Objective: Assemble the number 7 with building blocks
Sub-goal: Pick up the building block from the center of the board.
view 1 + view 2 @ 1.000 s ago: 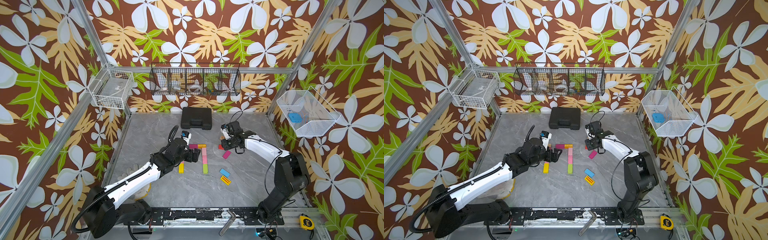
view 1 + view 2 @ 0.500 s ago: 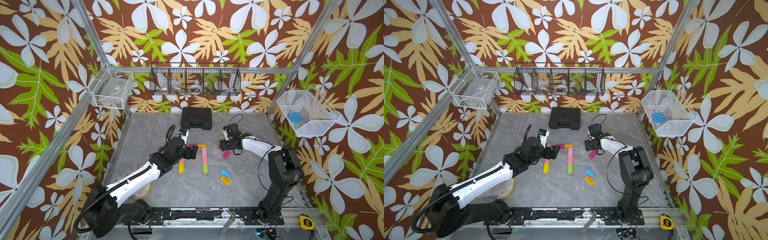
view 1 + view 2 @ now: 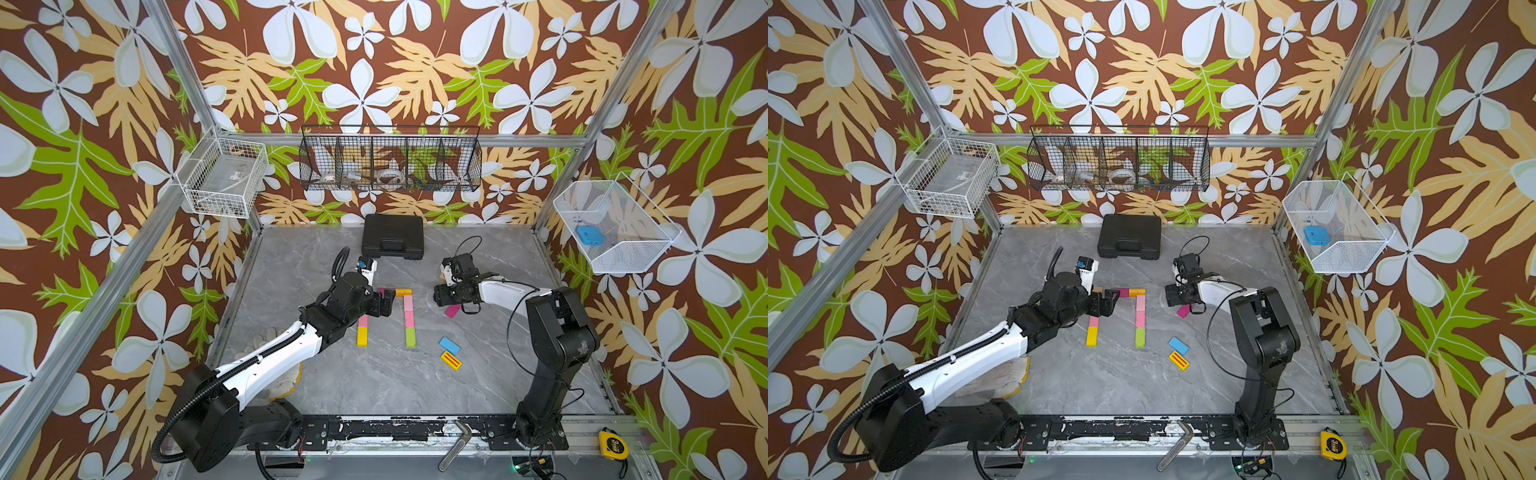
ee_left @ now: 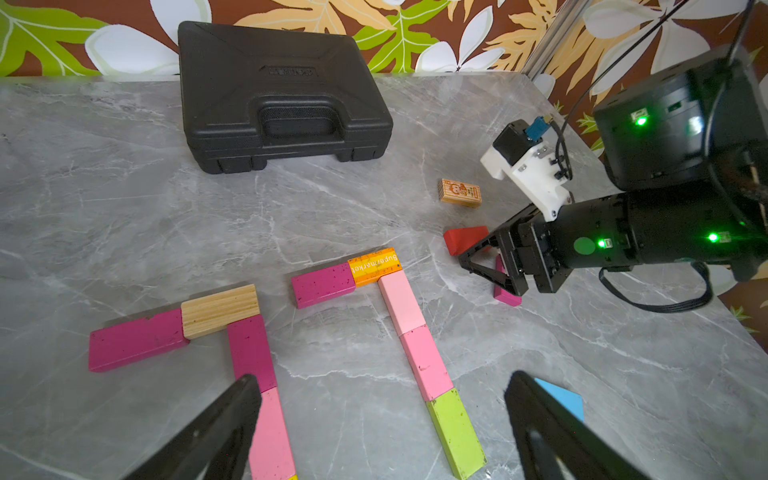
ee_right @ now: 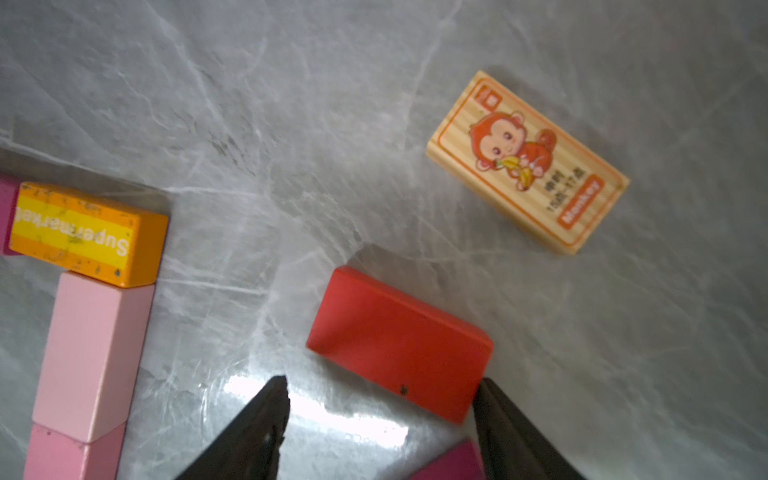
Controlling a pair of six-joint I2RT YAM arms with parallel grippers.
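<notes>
We log both arms alike: left arm (image 3: 270, 357) and right arm (image 3: 498, 291) have white shells between chunky black joint housings. Ribbed black hose (image 3: 168, 419) at the left base, thin black cable (image 4: 665, 307) on the right wrist, white screwed camera mount (image 4: 528, 174), green lights (image 4: 599, 243). Black wedge fingers (image 4: 216, 432) on the left gripper (image 4: 382, 378).

Top views: high, front, looking down over the whole table (image 3: 374, 382). Wrist views: low and close, both showing the orange block (image 4: 374, 266).
</notes>
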